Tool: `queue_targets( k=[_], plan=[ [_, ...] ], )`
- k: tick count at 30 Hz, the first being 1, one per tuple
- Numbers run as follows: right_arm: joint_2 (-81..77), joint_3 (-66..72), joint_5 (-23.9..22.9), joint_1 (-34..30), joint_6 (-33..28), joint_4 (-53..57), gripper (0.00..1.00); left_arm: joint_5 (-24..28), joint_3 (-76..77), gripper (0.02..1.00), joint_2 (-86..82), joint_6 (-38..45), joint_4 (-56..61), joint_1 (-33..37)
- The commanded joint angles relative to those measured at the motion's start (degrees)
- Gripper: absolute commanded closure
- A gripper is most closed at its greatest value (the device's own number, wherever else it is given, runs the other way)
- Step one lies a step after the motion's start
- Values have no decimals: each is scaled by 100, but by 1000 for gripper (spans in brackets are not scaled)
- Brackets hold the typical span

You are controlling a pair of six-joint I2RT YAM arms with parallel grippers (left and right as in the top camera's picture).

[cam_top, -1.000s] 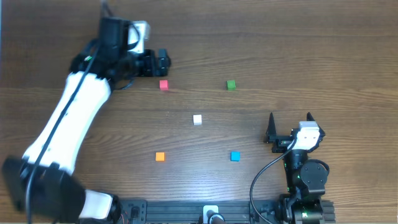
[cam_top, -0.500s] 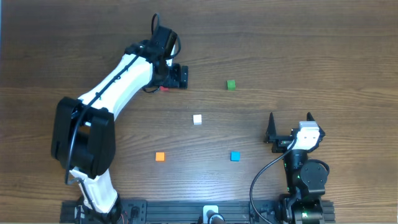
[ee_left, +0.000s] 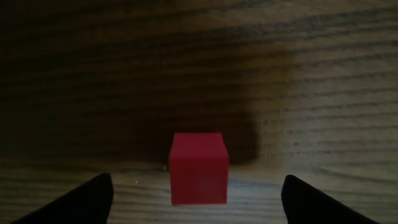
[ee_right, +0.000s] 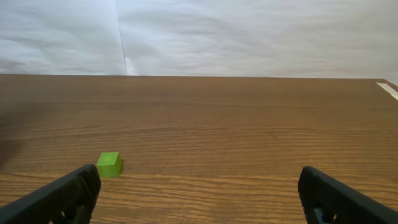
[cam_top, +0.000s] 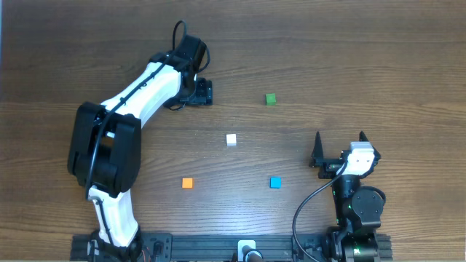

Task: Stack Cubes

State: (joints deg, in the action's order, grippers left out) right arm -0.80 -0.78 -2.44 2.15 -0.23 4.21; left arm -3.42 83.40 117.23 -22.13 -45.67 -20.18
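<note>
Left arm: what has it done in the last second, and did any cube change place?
The left gripper moved right, over the red cube; its open fingers now stand on both sides of the cube, without touching it. Nothing was taken hold of. The green cube, white cube, orange cube, blue cube and the right gripper stayed where they were.

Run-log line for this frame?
left pincer: open, red cube between its tips | right pincer: open, by its base | stack: none yet

we see a brown wooden table [cam_top: 378,58] with grain running across it, and beyond its far edge a white backdrop [ee_right: 249,37] with a vertical seam.
</note>
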Motion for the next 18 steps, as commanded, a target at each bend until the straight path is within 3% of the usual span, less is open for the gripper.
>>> queue_targets(
  k=[1,11,18],
  plan=[
    [50,48,48,-35,-26,-13,7,-94,109,191,125,-87,101,28],
    [50,48,48,-35,-26,-13,7,-70,109,354,328,-164,155,28],
    [50,48,48,-35,-26,-13,7,-50,109,568,365,-236,256,28]
  ],
)
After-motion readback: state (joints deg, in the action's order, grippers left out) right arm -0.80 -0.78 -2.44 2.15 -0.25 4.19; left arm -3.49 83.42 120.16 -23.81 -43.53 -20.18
